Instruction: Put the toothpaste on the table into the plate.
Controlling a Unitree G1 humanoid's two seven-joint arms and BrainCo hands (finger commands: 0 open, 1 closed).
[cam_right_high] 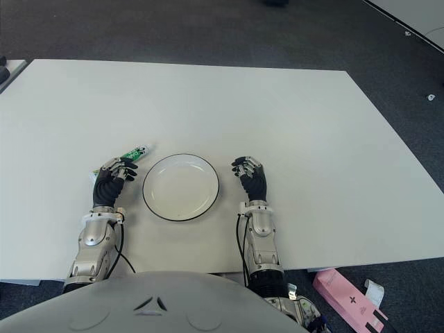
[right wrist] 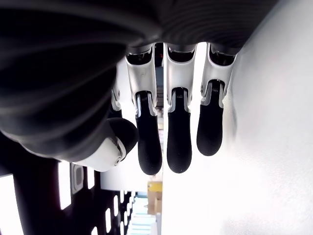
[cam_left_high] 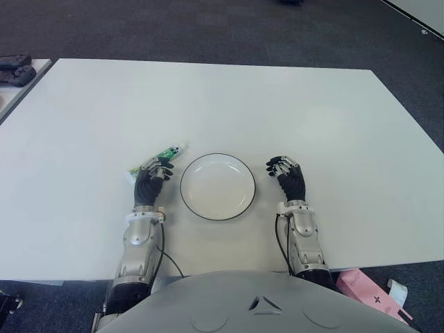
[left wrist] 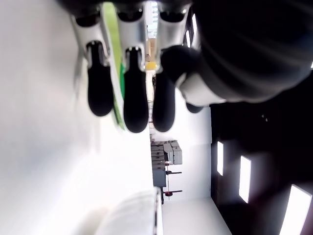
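Observation:
A green and white toothpaste tube (cam_left_high: 171, 150) lies on the white table (cam_left_high: 243, 104), just left of an empty white plate (cam_left_high: 217, 187) with a dark rim. My left hand (cam_left_high: 152, 173) hovers over the tube's near half, its fingers (left wrist: 135, 93) loosely curled. In the left wrist view the green tube (left wrist: 113, 73) shows behind the fingers, flat on the table and not enclosed by them. My right hand (cam_left_high: 284, 168) shows at the right of the plate, fingers (right wrist: 178, 132) relaxed and holding nothing.
Black devices (cam_left_high: 15, 69) sit on a side surface at the far left. A pink box (cam_left_high: 364, 288) lies on the floor below the table's front right edge. Dark carpet surrounds the table.

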